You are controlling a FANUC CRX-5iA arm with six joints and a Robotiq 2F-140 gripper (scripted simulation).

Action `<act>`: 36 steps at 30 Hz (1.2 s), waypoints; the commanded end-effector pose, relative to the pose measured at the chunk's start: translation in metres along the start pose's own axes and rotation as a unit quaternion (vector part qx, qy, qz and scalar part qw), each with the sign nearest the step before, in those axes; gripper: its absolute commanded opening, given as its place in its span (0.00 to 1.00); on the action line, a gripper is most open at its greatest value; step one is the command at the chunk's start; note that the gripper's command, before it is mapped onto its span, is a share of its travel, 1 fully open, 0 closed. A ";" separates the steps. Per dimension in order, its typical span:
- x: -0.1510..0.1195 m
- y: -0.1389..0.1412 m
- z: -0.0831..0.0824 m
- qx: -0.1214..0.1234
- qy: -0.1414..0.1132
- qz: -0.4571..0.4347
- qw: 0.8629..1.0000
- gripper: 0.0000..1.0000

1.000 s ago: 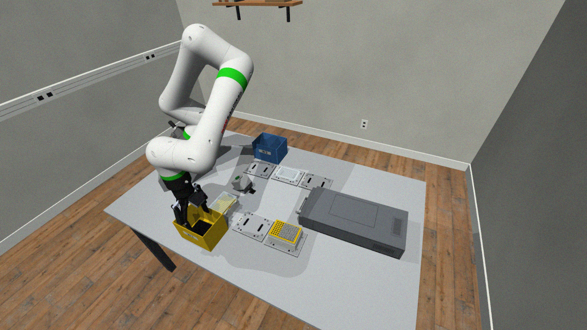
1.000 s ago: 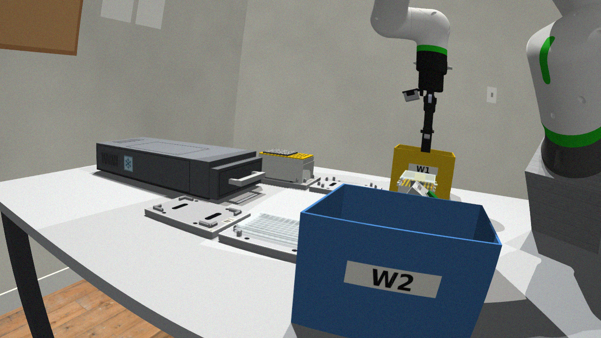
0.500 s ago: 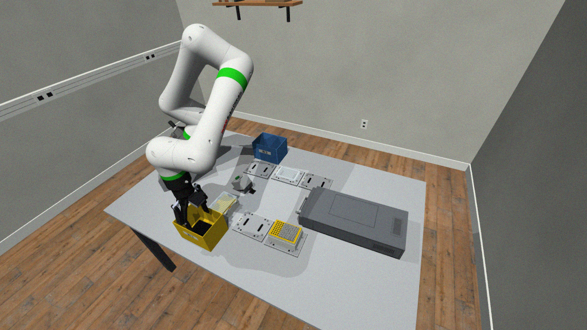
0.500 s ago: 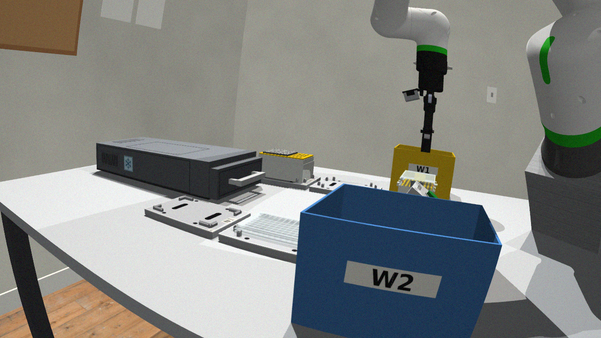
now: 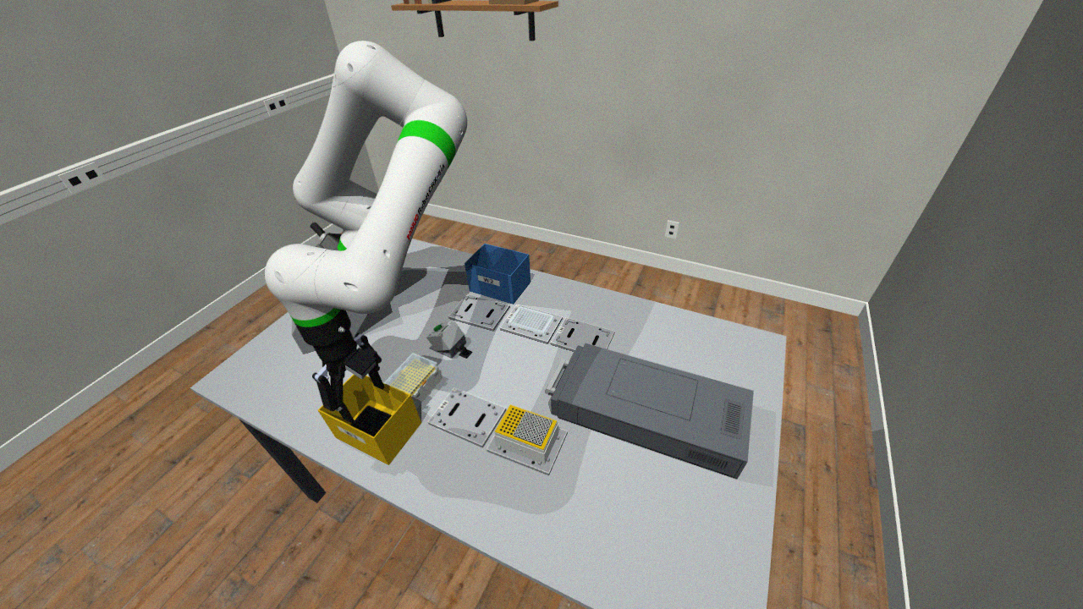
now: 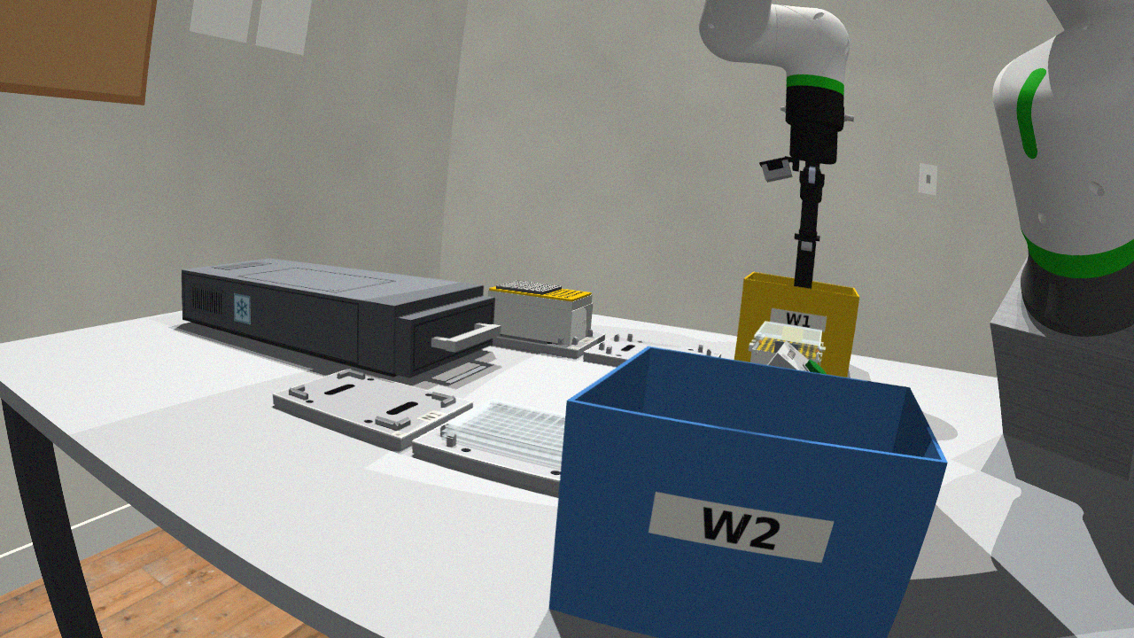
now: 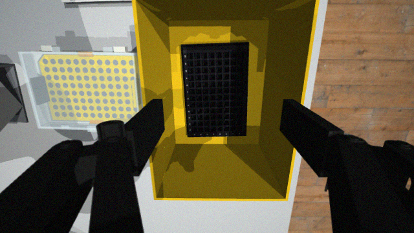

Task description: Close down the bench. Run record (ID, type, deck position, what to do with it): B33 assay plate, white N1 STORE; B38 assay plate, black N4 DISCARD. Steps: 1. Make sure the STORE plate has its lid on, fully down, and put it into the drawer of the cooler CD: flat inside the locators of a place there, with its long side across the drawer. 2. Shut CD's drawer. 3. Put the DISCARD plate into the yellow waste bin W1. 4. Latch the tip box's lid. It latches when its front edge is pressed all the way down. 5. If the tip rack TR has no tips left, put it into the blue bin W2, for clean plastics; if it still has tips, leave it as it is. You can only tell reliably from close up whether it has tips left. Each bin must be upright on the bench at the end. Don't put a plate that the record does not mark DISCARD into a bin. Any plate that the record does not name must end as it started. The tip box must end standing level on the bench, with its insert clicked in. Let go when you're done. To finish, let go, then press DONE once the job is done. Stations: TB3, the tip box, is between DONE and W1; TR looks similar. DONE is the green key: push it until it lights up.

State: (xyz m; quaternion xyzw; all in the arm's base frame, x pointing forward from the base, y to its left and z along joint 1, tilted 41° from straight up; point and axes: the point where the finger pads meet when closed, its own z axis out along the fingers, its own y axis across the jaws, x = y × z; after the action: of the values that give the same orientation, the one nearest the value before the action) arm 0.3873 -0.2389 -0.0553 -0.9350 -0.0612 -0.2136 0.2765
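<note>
Black plate (image 7: pixel 215 88) lies flat in W1 (image 7: pixel 301 97); my fingers are open, holding nothing. I'd lift straight up, clear of the rim, then head for the tip box (image 7: pixel 85 85).
</note>
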 end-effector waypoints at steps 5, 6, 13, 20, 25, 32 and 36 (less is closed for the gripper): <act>0.000 0.001 -0.009 -0.001 0.000 0.000 1.000 0.70; 0.000 0.001 -0.010 -0.001 0.000 0.000 1.000 0.70; 0.000 0.001 -0.017 -0.001 0.000 0.000 1.000 0.70; 0.000 0.001 -0.025 -0.001 0.000 0.000 1.000 0.70; -0.001 -0.011 -0.026 -0.001 0.000 0.032 0.999 0.68; -0.003 -0.031 -0.029 -0.001 0.000 0.032 0.999 0.66; -0.004 -0.047 -0.031 -0.001 0.000 0.032 0.999 0.65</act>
State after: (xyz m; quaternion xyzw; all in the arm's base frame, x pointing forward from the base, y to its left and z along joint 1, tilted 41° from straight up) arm 0.3639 -0.2209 -0.0151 -0.9364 -0.0309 -0.2046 0.2833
